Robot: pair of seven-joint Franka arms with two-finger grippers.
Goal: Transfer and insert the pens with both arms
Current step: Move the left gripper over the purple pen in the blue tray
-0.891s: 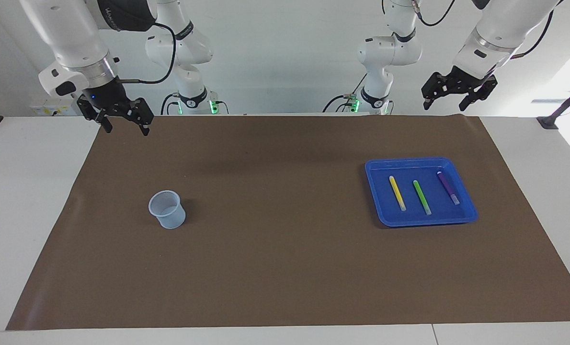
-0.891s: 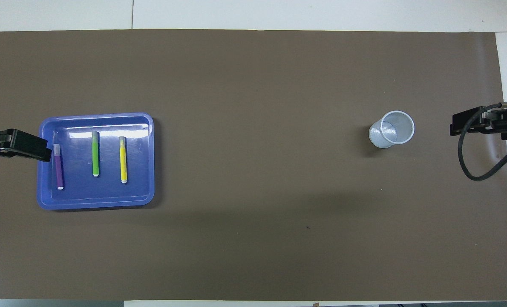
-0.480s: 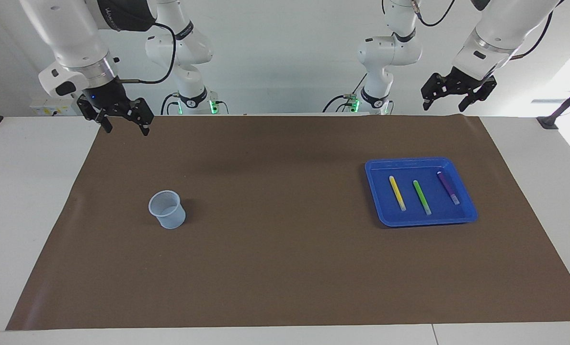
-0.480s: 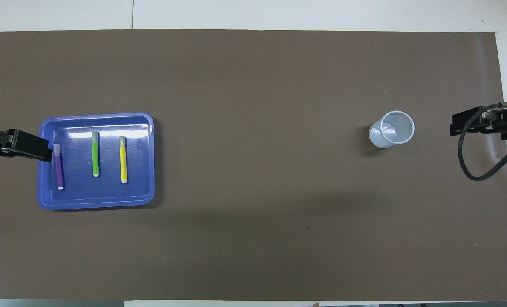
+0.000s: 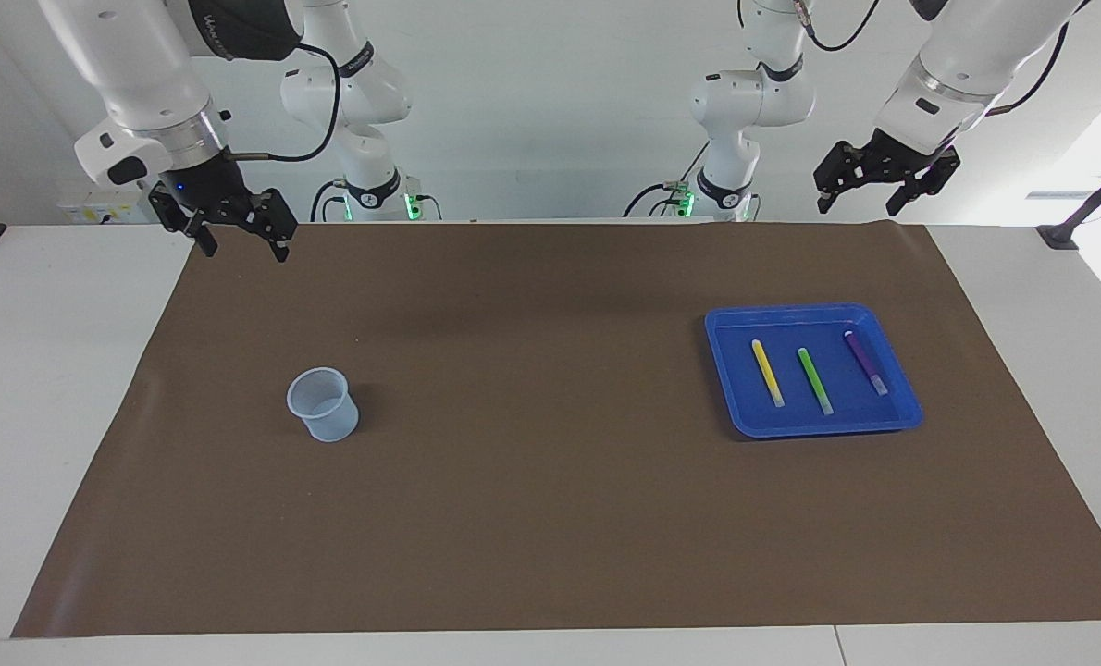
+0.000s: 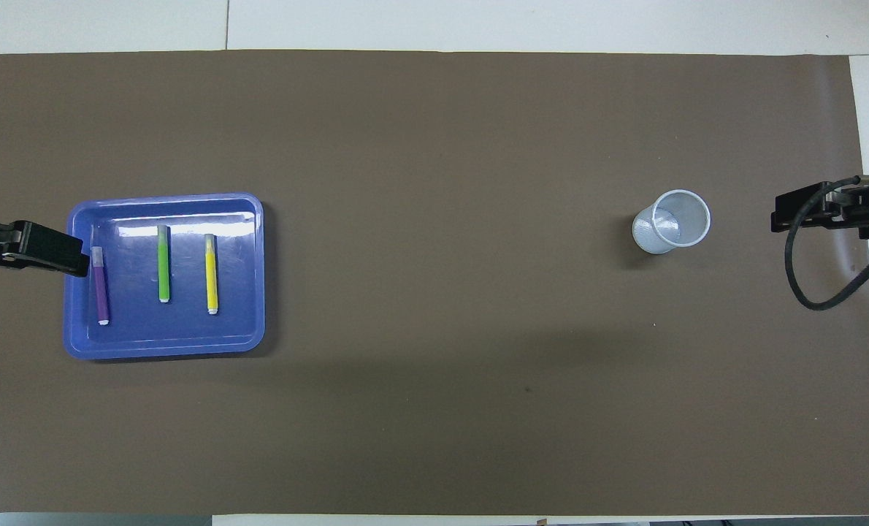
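1. Facing view: both claws hang open and empty, left gripper [image 5: 864, 192] high above the table's robot-side edge near the blue tray [image 5: 902, 421]; right gripper [image 5: 243, 237] waits.
2. Yellow pen [image 5: 767, 372], green pen [image 5: 814, 380] and purple pen [image 5: 865, 363] lie in the tray, apart.
3. Bring your left claw down astride one pen's middle.
4. The plastic cup [image 5: 324, 404] stands at the right arm's end.

Both large arms [image 5: 134, 65] have glossy white rounded shells, each ending in a silver wrist ring above a black two-finger tool. The right tool [image 5: 241, 242] shows a small blue light on its black body; a black cable loops from that wrist. The left tool [image 5: 860, 199] is black, linked and angular, with thin black cables trailing above.
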